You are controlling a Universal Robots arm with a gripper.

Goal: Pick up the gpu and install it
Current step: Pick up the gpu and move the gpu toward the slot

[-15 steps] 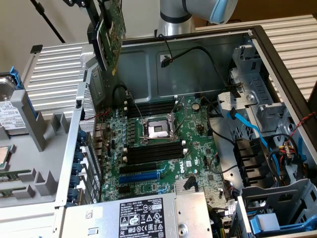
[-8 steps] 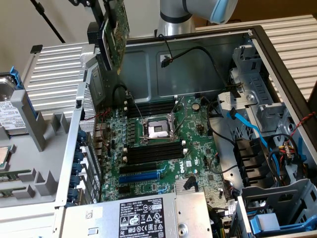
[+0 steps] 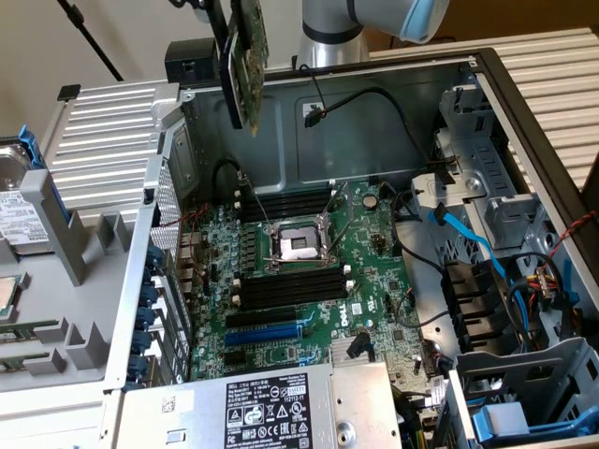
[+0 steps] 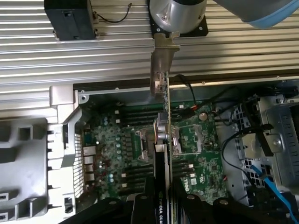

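Hanging pinched in the gripper point(image 4: 163, 206) — the gpu point(image 3: 246, 49), above the motherboard point(image 3: 314, 285)

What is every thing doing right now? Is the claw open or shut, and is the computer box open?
claw: shut on the gpu.
gpu: up in the air, standing on edge, not in any slot.
computer case: open, with its inside showing.
blue slot: empty, no card in it.

Here's the gpu point(image 3: 248, 51): matt green circuit board, black plastic shroud, and an end bracket point(image 4: 161, 70) of dull silver metal. The case point(image 3: 374, 131) is smooth grey sheet metal, the motherboard point(image 3: 374, 271) green laminate with black plastic slots
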